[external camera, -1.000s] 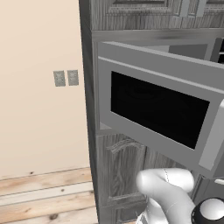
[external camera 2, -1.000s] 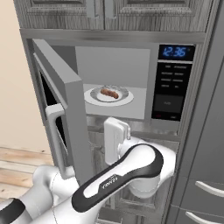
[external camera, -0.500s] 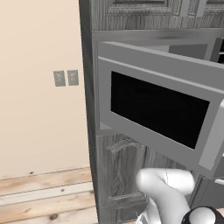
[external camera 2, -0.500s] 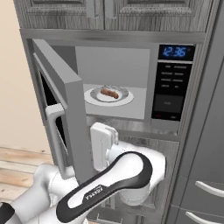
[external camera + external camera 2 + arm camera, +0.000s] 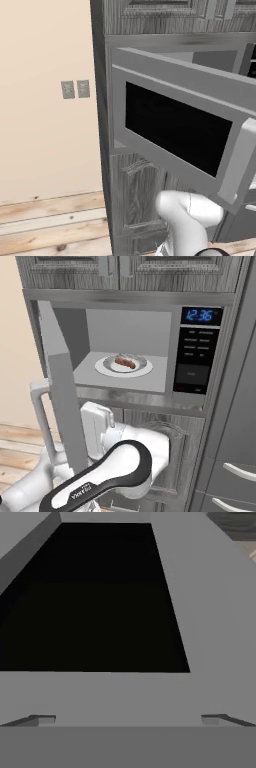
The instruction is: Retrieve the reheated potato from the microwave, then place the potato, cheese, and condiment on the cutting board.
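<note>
Potato (image 5: 125, 362) sits on a white plate (image 5: 107, 369) inside the open microwave (image 5: 200, 356). Our jaws stand wide, empty, near its door (image 5: 100, 602). We judge it light, soft; grip across its middle.

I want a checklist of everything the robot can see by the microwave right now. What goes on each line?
Surface: grey floor of the microwave cavity, bare around the plate.
Job's things: built-in grey metal microwave with its dark-windowed door swung open; small pinkish-brown potato lying on a round white plate inside. Cheese, condiment and cutting board: nothing seen.
Clutter: nothing seen.
Grippers: gripper open, fingertips wide apart, empty, facing the door's dark window up close.
Cables: nothing seen.
Surroundings: grey wood-grain cabinets above and below, beige wall with two switch plates, pale plank floor, blue clock display.
</note>
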